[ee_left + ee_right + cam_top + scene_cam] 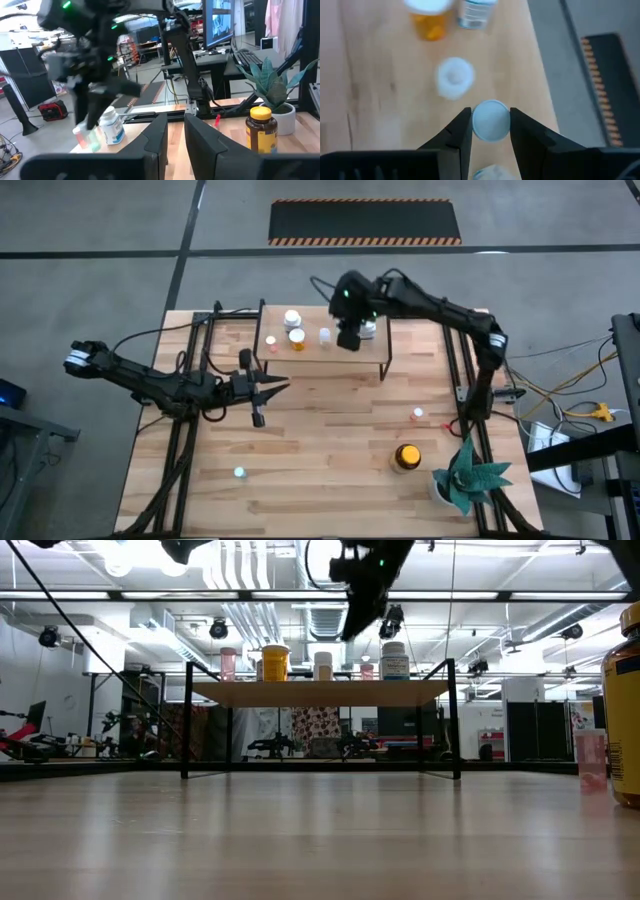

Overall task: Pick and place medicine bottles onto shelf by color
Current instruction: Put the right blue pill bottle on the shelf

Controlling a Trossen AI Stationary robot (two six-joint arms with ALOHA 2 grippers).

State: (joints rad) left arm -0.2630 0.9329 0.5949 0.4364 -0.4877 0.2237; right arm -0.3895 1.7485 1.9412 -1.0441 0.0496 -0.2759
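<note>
Left gripper [283, 387]: fingers nearly pressed together, holding nothing, over worktop [320, 450]. Shelf [320, 352]: five bottles visible, one part-hidden. Right gripper [490, 131]: fingers around pale-blue capped bottle [490, 121] above shelf. Worktop: amber bottle [406, 457], two vials.

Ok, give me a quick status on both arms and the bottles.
Right gripper above the shelf, jaws around a pale-blue-capped bottle. Left gripper waiting over mid-table, holding nothing. Amber bottle on the table. Nothing in the way.
</note>
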